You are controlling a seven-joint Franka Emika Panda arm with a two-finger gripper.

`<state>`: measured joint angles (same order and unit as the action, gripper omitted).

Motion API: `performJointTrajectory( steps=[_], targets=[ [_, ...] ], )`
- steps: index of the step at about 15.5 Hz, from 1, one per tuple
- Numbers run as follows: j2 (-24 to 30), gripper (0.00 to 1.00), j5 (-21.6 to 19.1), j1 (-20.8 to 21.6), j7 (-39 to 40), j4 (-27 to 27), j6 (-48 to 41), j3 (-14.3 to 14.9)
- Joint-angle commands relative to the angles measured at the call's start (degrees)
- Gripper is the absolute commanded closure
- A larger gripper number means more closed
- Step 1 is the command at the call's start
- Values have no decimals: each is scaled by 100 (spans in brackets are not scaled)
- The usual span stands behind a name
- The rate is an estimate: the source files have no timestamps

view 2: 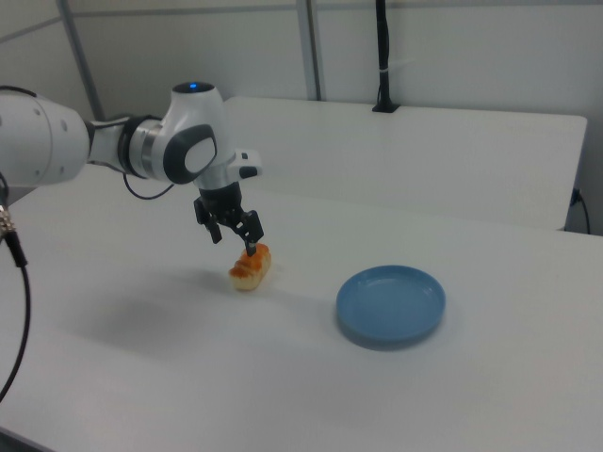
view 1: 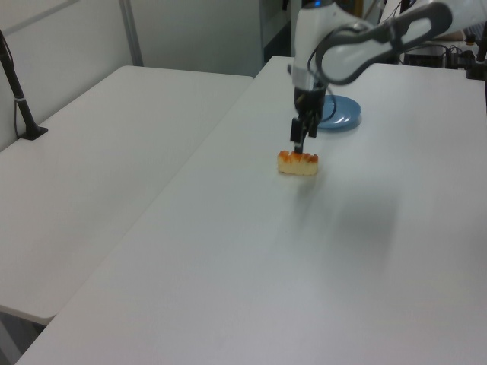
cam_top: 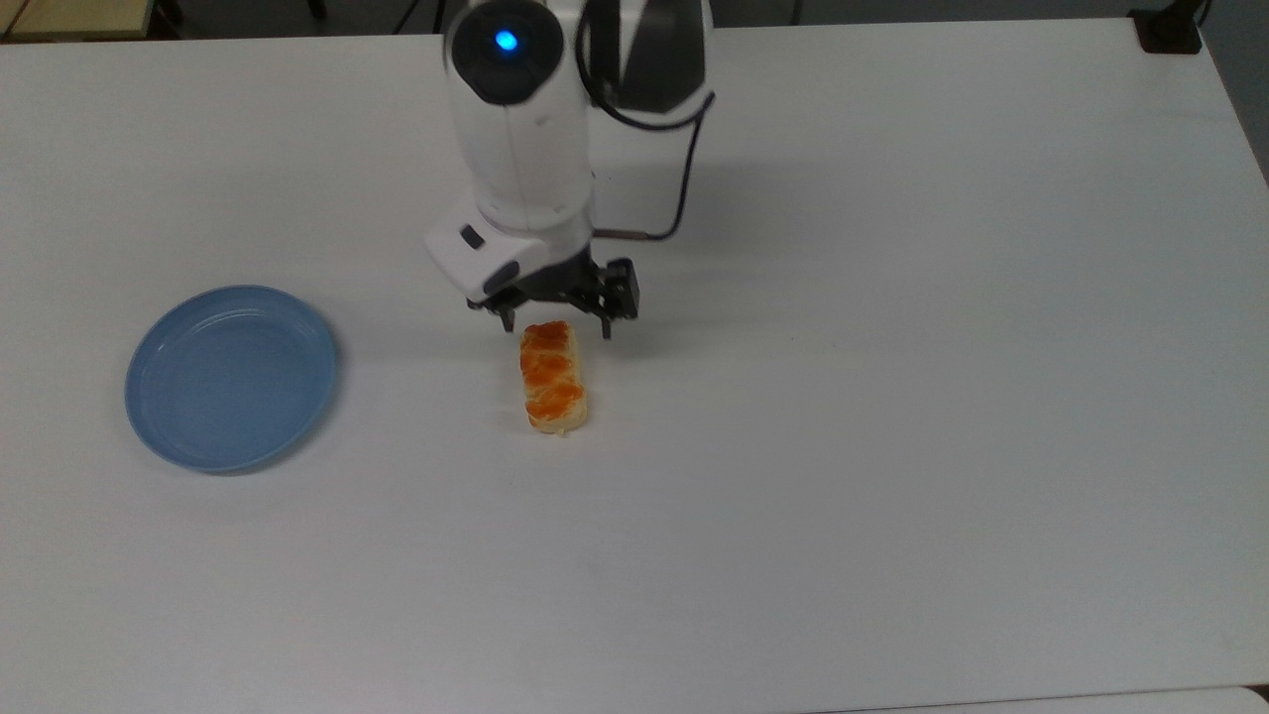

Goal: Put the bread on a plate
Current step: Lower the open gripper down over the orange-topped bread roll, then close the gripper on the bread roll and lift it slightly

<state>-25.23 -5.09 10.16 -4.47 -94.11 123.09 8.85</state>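
On the table (cam_top: 892,397), the bread (cam_top: 552,376) lies mid-scene, well right of the plate (cam_top: 230,377) in the top view. Above its far end hangs the gripper (cam_top: 555,327), fingers apart.

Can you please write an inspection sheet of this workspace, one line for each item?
Surface: white table, bare apart from the job's things.
Job's things: bread lying on the table; light blue plate empty, away from the bread.
Clutter: nothing seen.
Grippers: gripper open, above one end of the bread, not holding it.
Cables: black cable looping along the arm.
Surroundings: second white table; black pole.
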Motion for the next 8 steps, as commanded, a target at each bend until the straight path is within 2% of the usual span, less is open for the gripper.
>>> performJointTrajectory(
  steps=[1,6,8],
  targets=[
    [-631,0,-18,135,-545,551,312,72],
    [-852,0,43,127,-538,640,865,90],
    [-870,5,245,109,-502,631,884,90]
  ],
)
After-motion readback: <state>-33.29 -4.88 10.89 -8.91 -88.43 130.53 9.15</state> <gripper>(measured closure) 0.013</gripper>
